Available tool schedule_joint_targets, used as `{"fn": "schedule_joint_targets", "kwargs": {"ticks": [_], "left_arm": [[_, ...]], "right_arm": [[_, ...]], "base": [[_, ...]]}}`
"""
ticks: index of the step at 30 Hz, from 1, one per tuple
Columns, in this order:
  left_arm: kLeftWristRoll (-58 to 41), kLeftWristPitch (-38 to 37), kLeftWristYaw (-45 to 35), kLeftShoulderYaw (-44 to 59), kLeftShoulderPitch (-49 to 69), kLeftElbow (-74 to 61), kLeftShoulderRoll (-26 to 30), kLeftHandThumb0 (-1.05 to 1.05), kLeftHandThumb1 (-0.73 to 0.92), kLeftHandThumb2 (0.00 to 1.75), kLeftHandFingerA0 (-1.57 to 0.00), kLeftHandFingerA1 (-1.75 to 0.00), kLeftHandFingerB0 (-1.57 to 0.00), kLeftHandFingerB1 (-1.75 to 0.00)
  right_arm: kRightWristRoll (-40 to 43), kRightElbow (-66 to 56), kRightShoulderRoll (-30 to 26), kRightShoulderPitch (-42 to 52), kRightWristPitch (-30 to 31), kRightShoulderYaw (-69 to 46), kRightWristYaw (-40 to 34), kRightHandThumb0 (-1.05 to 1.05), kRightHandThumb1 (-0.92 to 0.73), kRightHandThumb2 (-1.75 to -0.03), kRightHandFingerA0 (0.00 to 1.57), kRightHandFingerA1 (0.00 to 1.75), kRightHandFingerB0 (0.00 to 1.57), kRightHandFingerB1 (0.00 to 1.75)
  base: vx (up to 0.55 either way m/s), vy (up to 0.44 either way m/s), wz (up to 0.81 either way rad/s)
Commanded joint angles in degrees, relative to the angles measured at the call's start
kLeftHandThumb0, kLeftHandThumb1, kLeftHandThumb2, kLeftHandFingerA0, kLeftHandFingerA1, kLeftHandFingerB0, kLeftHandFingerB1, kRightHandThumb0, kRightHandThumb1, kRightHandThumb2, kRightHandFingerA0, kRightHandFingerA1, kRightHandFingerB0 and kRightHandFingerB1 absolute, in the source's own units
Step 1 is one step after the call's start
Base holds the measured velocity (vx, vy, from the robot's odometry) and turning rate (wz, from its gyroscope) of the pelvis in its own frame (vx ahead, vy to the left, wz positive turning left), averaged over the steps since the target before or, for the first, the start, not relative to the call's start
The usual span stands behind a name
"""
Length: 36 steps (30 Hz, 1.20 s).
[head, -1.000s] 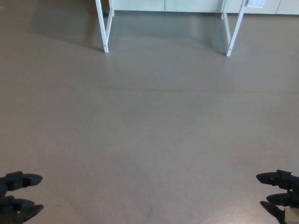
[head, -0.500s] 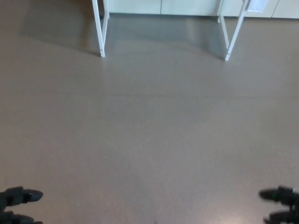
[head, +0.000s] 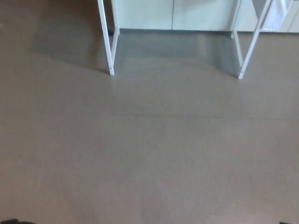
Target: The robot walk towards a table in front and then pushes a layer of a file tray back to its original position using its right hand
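1. Walking step: bare floor (head: pixel 149 154) ahead, white worktop legs (head: pixel 108 46) well beyond the hands.
2. The tray isn't showing; presumably it's up on the worktop, above the frame.
3. Right hand is out of shot, so I can't tell its state. The left hand (head: pixel 9 222) is a dark sliver, unreadable.
4. Best approach: stay centred between the legs, stop short, then raise the right hand.

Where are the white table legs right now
In the head view the white table legs stand at the top of the picture, one pair left of centre and another at right, on the brown floor before pale cabinets.
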Motion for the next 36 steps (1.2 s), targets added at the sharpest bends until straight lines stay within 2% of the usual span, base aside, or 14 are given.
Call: {"fn": "schedule_joint_targets", "kwargs": {"ticks": [1, 9, 24, 36], "left_arm": [[1.07, -0.88, 0.46, -0.39, 1.62, -0.72, 0.60, -0.49, 0.44, 0.71, -0.59, -0.49, -0.42, -0.44], [1.34, -1.37, 1.20, -0.37, 2.53, -0.57, 0.38, -0.50, 0.42, 0.71, -0.62, -0.51, -0.44, -0.45], [2.08, -1.15, 1.55, -0.43, 0.64, -0.16, 0.67, -0.51, 0.43, 0.72, -0.62, -0.51, -0.43, -0.45], [2.68, -0.62, 1.41, -0.50, -0.53, -0.96, 1.24, -0.51, 0.44, 0.72, -0.60, -0.50, -0.42, -0.44]], "right_arm": [[-0.97, 0.76, -0.53, 1.10, -2.28, 0.03, -1.16, -0.26, -0.62, -0.58, 0.55, 0.45, 0.43, 0.43], [-1.00, 3.12, -0.19, 1.13, -4.05, 0.42, -1.15, -0.25, -0.62, -0.58, 0.54, 0.45, 0.42, 0.43], [-1.60, 2.37, -0.28, -0.42, -3.57, 0.36, -1.22, -0.28, -0.62, -0.58, 0.56, 0.45, 0.43, 0.42], [-0.54, 1.91, 0.09, -1.81, -2.66, -0.35, -0.50, -0.25, -0.62, -0.58, 0.55, 0.45, 0.42, 0.43]], "base": [[0.33, -0.193, 0.43], [0.23, -0.090, -0.04], [0.29, 0.105, -0.03], [0.25, -0.177, 0.06]]}}
